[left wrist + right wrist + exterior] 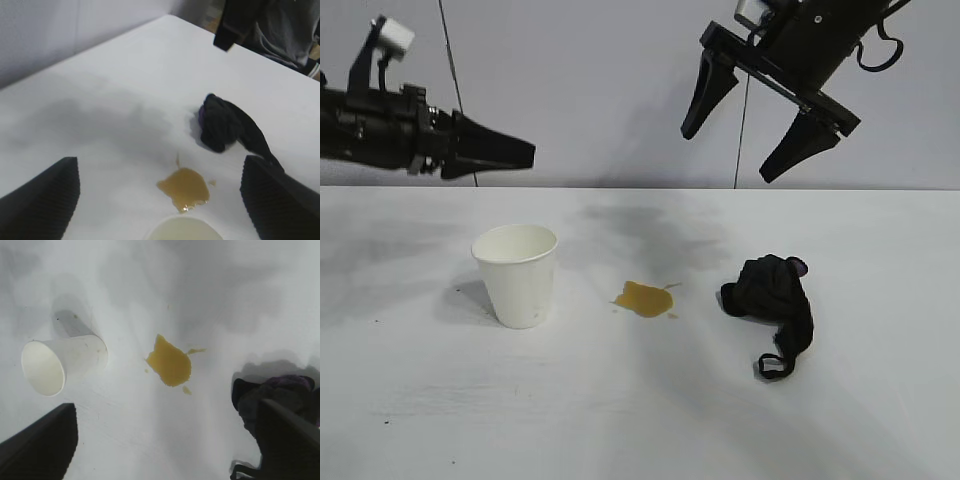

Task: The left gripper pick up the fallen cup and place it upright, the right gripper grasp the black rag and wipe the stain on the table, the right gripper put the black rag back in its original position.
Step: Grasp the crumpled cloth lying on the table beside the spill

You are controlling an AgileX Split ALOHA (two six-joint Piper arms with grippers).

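The white paper cup (517,275) stands upright on the table (620,420), left of the amber stain (645,298). My left gripper (525,153) hovers above and behind the cup, pointing right. In its wrist view the left gripper (160,161) is open with nothing between its fingers, over the cup rim (182,230) and the stain (184,189). The black rag (772,300) lies bundled right of the stain, its looped tail toward the front. My right gripper (730,152) hangs open high above the rag. From its wrist, the right gripper (165,407) frames the cup (60,362), stain (170,362) and rag (280,395).
Faint grey shadows fall on the tabletop behind the stain. In the left wrist view the table's far edge (260,55) shows, with a person in grey clothing (285,35) beyond it.
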